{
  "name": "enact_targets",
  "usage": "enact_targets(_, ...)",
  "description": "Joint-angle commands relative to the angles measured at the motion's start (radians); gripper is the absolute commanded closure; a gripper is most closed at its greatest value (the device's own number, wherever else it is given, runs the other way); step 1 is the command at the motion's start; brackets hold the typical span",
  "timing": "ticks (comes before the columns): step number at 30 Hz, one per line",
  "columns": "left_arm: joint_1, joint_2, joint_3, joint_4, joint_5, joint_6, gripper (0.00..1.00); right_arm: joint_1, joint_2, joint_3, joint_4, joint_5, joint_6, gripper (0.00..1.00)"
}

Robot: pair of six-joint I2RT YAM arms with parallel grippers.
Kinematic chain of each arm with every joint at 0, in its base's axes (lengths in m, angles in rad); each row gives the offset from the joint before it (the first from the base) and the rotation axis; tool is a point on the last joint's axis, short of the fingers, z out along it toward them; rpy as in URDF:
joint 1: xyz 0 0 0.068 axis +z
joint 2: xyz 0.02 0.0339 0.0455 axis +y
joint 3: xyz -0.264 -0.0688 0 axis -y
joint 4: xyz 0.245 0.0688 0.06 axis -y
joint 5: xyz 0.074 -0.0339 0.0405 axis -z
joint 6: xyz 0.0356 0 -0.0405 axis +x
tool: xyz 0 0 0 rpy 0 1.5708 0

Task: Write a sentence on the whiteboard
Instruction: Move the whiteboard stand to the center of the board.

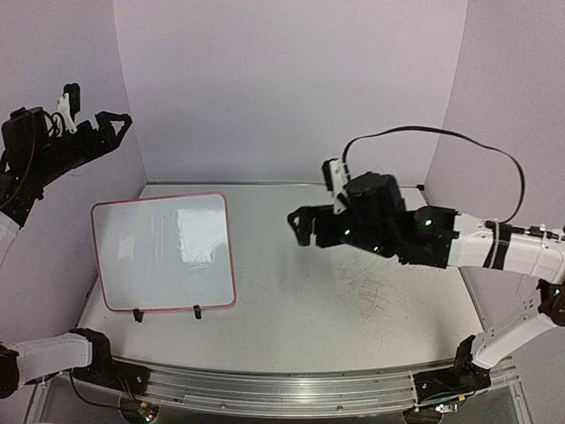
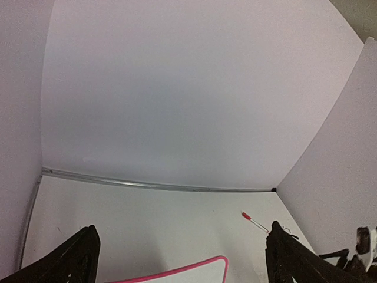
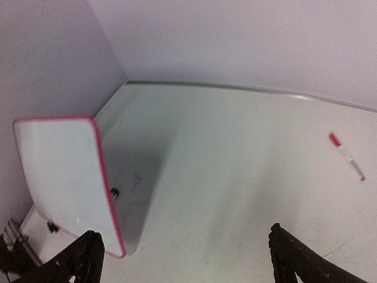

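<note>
The whiteboard (image 1: 163, 252) stands tilted on two black clip feet at the left of the table, red-pink rim all round. Its glossy face is blank; no sentence shows on it. A corner of the whiteboard (image 2: 203, 265) shows in the left wrist view, and in the right wrist view the whiteboard (image 3: 59, 171) appears at a slant. My left gripper (image 1: 122, 131) hangs high at the far left, open and empty, above and behind the board. My right gripper (image 1: 297, 228) hovers open and empty over mid-table, right of the board. A red-and-white marker (image 3: 347, 156) lies near the back right; the same marker (image 2: 254, 221) shows from the left wrist.
Lilac walls close in the table (image 1: 291, 327) at the back and both sides, with a metal strip (image 2: 153, 185) along the back edge. Faint grey scuff scribbles (image 1: 375, 291) mark the tabletop at the right. A black cable (image 1: 459, 137) loops above the right arm.
</note>
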Motion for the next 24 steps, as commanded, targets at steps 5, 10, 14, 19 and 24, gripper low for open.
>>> enact_targets(5, 0.002, -0.100, -0.050, -0.076, 0.167, -0.093, 0.01, 0.383, 0.390, 0.205, 0.086, 0.145, 0.239, 0.02)
enact_targets(10, 0.002, -0.172, -0.096, -0.116, 0.178, -0.096, 0.01, 0.442, 0.627, 0.352, 0.080, 0.135, 0.416, 0.13)
enact_targets(14, 0.002, -0.205, -0.085, -0.148, 0.174, -0.085, 0.01, 0.443, 0.743, 0.458, 0.003, 0.167, 0.526, 0.20)
enact_targets(19, 0.001, -0.222, -0.039, -0.152, 0.185, -0.085, 0.01, 0.443, 0.857, 0.573, -0.068, 0.264, 0.572, 0.23)
enact_targets(24, 0.001, -0.226, -0.003, -0.152, 0.192, -0.084, 0.01, 0.443, 0.975, 0.690, -0.083, 0.285, 0.528, 0.37)
